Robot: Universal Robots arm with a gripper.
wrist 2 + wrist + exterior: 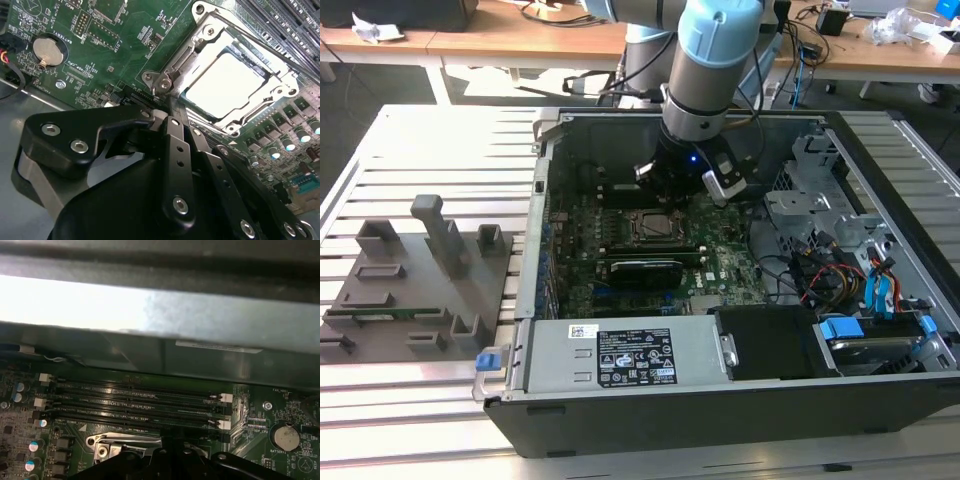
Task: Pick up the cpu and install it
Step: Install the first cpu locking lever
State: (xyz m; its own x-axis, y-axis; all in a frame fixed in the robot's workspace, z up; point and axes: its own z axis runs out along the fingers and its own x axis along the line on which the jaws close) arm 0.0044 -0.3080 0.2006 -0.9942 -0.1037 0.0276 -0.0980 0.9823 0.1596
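Note:
The cpu lies flat in the motherboard socket, its pale silvery top showing inside the metal socket frame. In the exterior view the cpu sits in the middle of the board inside the open computer case. My gripper hovers just beside the socket, its black fingers pressed together with nothing between them, the tips close to the frame's hinge corner. Seen from the exterior view, the gripper hangs over the socket's far edge. The first wrist view catches the socket frame past the finger tops.
Memory slots run beside the socket and a coin battery lies nearby. A long black card sits in front of the socket. The case walls, a drive cage and cables crowd the exterior view's right. A grey fixture tray lies outside.

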